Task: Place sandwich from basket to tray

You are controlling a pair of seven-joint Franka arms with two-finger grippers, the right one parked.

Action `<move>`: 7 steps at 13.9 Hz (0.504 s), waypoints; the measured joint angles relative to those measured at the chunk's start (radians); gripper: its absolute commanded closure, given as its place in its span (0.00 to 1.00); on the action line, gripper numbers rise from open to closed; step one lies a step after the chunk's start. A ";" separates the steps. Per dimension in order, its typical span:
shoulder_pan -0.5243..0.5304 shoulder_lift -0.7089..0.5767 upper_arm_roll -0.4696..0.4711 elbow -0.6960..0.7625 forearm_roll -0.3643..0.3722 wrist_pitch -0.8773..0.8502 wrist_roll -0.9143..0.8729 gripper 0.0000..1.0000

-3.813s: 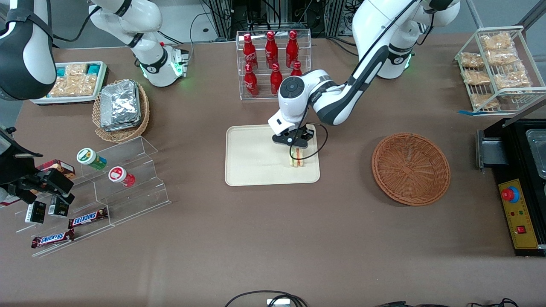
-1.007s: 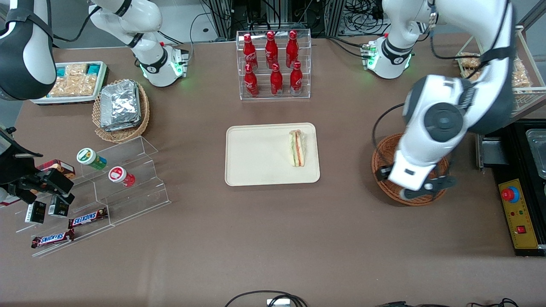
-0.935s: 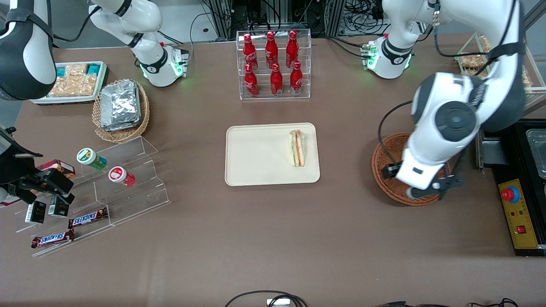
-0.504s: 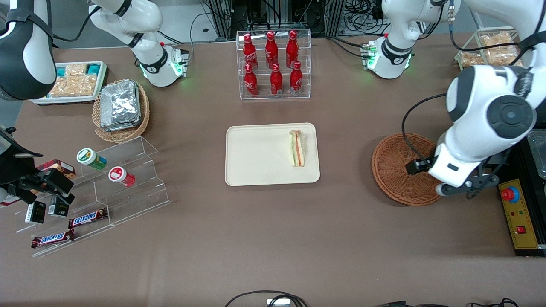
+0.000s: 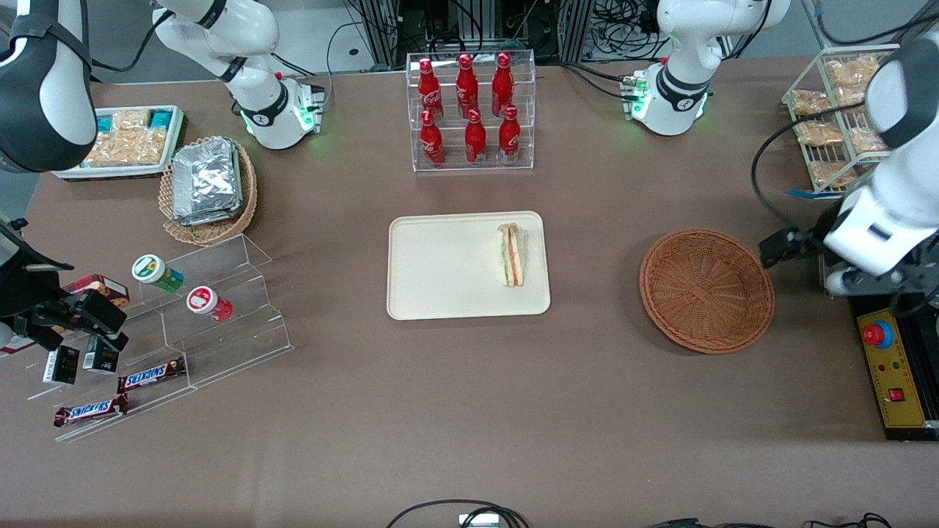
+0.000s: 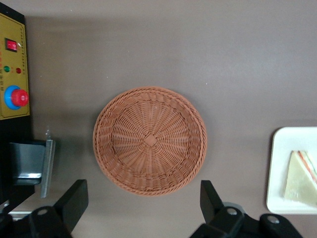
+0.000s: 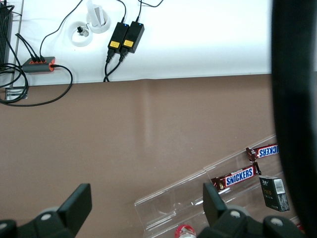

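Note:
The sandwich [image 5: 512, 255], a wrapped wedge with green and red-orange layers, lies on the cream tray [image 5: 440, 271] near the tray's edge that faces the basket. The reddish-brown wicker basket [image 5: 706, 290] holds nothing. My left gripper [image 5: 873, 282] hangs high, beside the basket toward the working arm's end, over the edge of the black control box. In the left wrist view the gripper [image 6: 143, 206] is open with nothing between its fingers; the basket [image 6: 150, 140] lies well below, and the sandwich [image 6: 301, 178] shows on the tray [image 6: 278, 173].
A clear rack of red bottles [image 5: 471, 110] stands farther from the camera than the tray. A wire rack of snack packs [image 5: 851, 117] and a black control box with a red button [image 5: 891, 359] are near the gripper. A foil-packet basket [image 5: 209, 187] and acrylic steps [image 5: 213, 308] lie toward the parked arm's end.
The gripper let go of the sandwich on the tray, rose, and swung across the basket toward the working arm's end. The sandwich has since stayed still on the tray.

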 measured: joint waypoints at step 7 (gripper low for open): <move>0.095 -0.060 -0.087 0.012 -0.013 -0.067 0.096 0.00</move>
